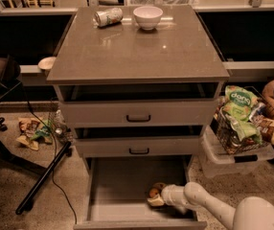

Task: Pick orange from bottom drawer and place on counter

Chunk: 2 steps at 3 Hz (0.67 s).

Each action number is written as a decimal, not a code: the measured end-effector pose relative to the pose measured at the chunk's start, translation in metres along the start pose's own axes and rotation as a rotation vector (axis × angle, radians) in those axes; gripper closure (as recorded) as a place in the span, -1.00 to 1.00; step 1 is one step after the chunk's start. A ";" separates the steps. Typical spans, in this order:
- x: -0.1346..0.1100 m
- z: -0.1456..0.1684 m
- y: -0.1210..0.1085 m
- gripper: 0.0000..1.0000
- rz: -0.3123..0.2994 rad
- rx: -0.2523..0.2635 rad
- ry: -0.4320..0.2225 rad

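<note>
The bottom drawer is pulled open below two shallower grey drawers. The orange lies on its floor toward the right side, partly hidden by my gripper. My gripper reaches in from the right on a white arm and is down at the orange, with its fingers on either side of the fruit. The counter is the glossy grey-brown top of the cabinet.
A white bowl and a tipped can sit at the back of the counter. A wire basket of snack bags stands on a clear bin right of the cabinet. A black stand leg and litter lie on the floor at left.
</note>
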State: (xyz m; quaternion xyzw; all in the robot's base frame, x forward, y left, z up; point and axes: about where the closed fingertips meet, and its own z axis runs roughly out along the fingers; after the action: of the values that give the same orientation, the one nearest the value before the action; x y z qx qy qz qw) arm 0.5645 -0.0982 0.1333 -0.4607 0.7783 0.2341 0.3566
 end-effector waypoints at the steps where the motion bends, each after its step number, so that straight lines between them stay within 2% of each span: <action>1: 0.001 0.000 0.001 0.31 0.001 0.000 0.001; 2: -0.008 -0.017 0.001 0.78 -0.018 0.001 -0.018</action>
State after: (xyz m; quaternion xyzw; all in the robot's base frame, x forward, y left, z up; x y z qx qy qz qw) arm 0.5601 -0.1046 0.1500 -0.4654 0.7709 0.2345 0.3662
